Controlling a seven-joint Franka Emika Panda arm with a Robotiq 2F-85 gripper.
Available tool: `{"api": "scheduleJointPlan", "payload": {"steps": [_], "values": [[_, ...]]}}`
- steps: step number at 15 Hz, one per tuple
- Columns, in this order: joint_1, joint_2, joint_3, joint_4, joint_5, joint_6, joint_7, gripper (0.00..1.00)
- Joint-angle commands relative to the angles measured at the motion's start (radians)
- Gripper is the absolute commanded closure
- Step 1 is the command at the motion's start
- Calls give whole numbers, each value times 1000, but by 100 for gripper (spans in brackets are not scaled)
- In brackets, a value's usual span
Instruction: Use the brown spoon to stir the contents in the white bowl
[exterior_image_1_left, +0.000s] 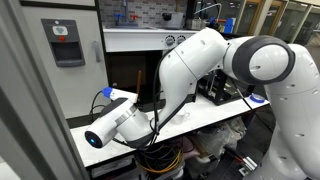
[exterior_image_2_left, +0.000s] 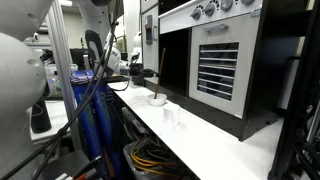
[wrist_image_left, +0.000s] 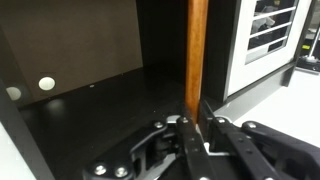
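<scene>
In the wrist view the brown spoon (wrist_image_left: 198, 45) rises straight up from my gripper (wrist_image_left: 197, 118), whose two black fingers are shut on its orange-brown handle. Its head is out of that view. In an exterior view the spoon (exterior_image_2_left: 161, 72) shows as a thin upright stick standing over the white bowl (exterior_image_2_left: 157, 100) on the white counter (exterior_image_2_left: 215, 138). The contents are too small to make out. My own arm (exterior_image_1_left: 200, 65) fills the foreground in an exterior view and hides the bowl and the gripper.
A small pale translucent cup (exterior_image_2_left: 172, 114) stands on the counter just in front of the bowl. A white-fronted oven-like cabinet with a vented door (exterior_image_2_left: 218, 68) is close beside them; its dark open bay (wrist_image_left: 80, 70) lies behind the spoon. Cables (exterior_image_2_left: 150, 155) hang below the counter edge.
</scene>
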Motion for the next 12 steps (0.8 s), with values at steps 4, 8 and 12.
{"api": "scheduleJointPlan", "payload": {"steps": [4, 8, 12], "values": [[-9, -10, -1, -21, 54, 7, -10, 97], [-24, -27, -20, -60, 53, -13, -4, 97], [-42, -39, -39, -92, 47, -34, -1, 97]]}}
